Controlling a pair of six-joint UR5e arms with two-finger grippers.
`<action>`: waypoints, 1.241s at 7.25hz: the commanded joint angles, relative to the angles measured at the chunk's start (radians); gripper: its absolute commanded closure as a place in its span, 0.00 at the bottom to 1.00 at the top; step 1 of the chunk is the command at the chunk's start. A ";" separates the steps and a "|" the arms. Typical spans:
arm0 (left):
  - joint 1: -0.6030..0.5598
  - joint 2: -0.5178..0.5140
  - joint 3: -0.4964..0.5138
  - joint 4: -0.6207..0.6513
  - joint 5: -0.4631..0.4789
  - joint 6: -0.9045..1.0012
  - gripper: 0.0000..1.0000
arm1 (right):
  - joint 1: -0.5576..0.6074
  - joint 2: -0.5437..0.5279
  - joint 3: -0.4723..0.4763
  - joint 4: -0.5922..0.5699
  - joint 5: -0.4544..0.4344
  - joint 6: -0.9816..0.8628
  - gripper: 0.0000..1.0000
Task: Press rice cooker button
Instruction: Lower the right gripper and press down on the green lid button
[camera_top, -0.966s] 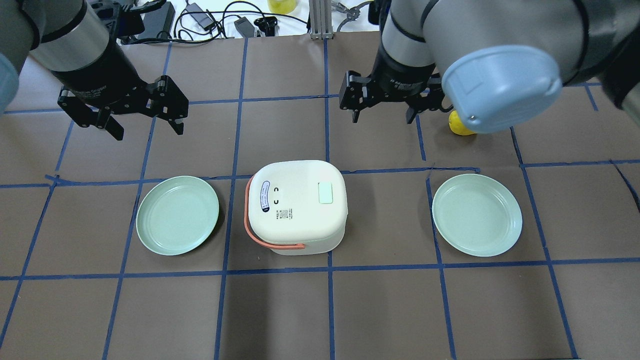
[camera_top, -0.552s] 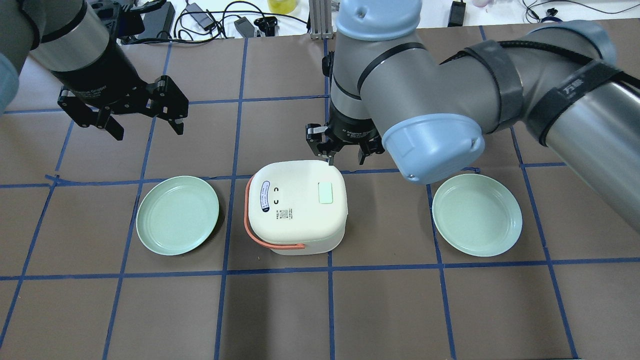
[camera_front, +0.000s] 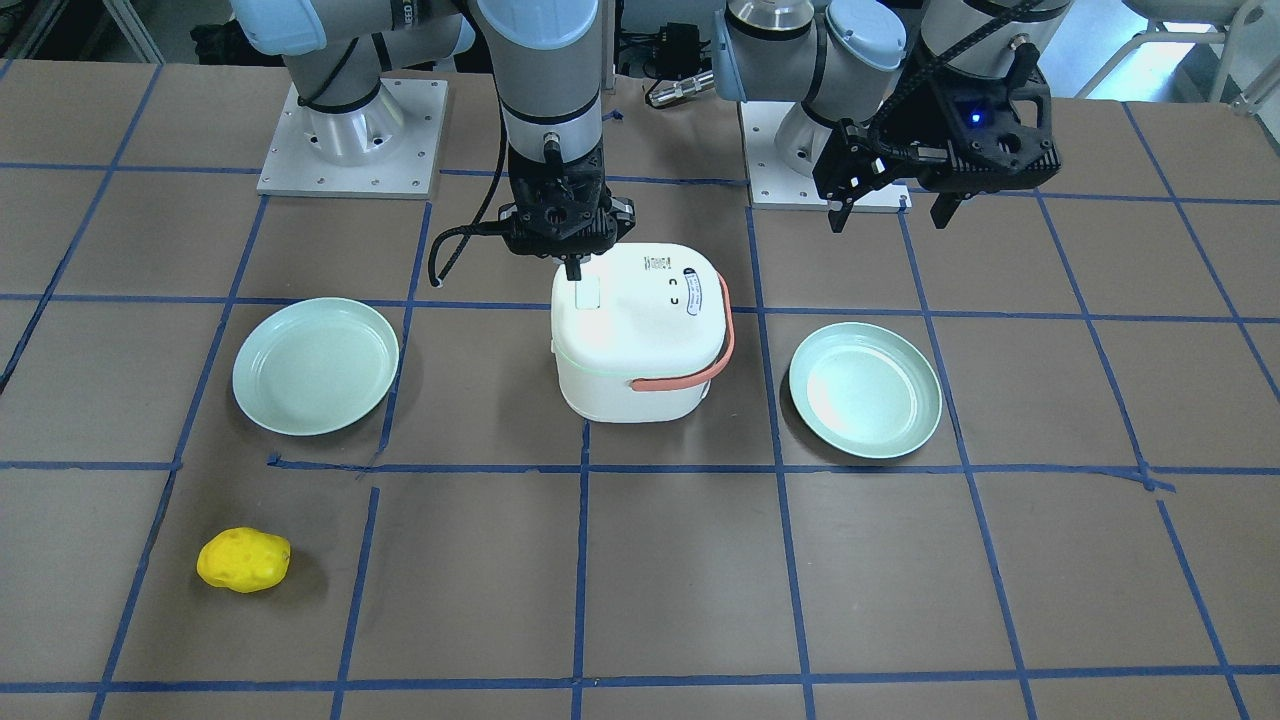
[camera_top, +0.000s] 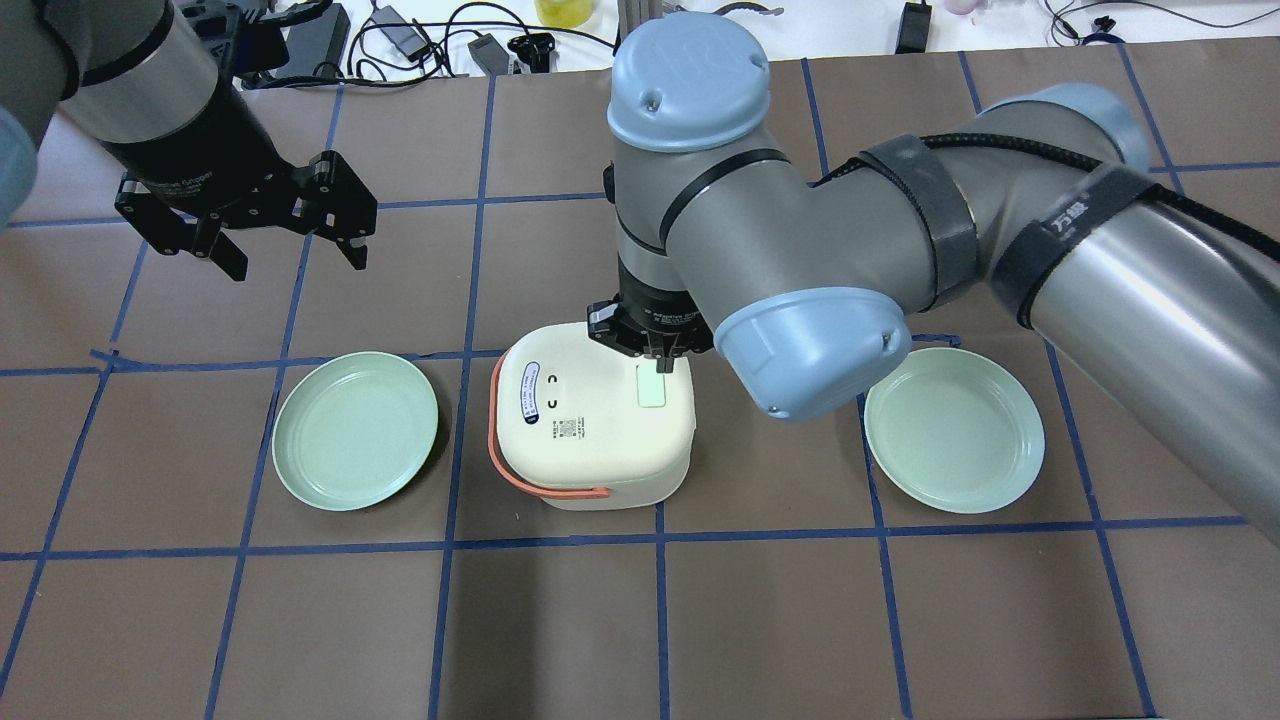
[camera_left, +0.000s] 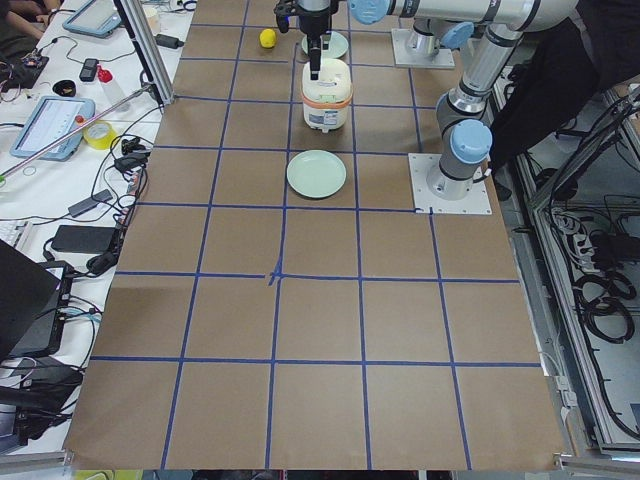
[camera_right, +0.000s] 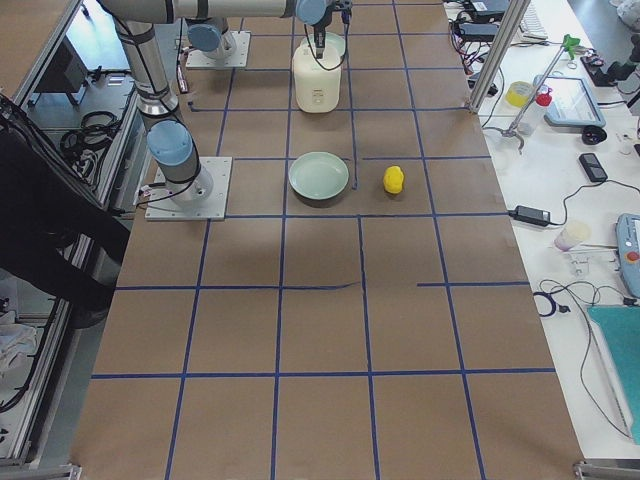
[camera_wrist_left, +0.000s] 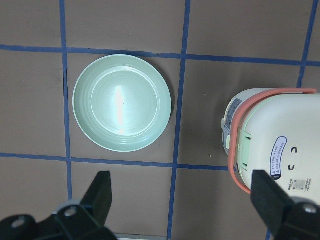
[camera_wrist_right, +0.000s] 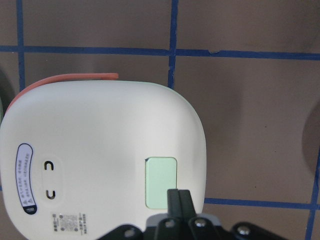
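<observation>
The cream rice cooker with an orange handle stands mid-table. Its pale mint button is on the lid's top near the right edge, and also shows in the right wrist view and the front view. My right gripper is shut and empty, pointing straight down at the button's far edge; I cannot tell whether it touches. My left gripper is open and empty, hovering far left of the cooker, above a plate.
Two mint green plates lie on either side of the cooker, the left one and the right one. A yellow lumpy object lies on the far side of the table. Cables and gear sit beyond the far edge.
My right arm swung in from the far right to the cooker, and its gripper closed and came over the button. The left arm has not moved.
</observation>
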 joint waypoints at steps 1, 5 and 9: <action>0.000 0.000 0.000 0.000 0.000 0.000 0.00 | 0.003 0.006 0.048 -0.043 -0.004 0.001 1.00; 0.000 0.000 0.000 0.000 0.000 0.000 0.00 | 0.009 0.024 0.040 -0.083 -0.004 0.011 1.00; 0.000 0.000 0.000 0.000 0.000 0.001 0.00 | 0.014 0.028 0.042 -0.080 -0.003 0.042 1.00</action>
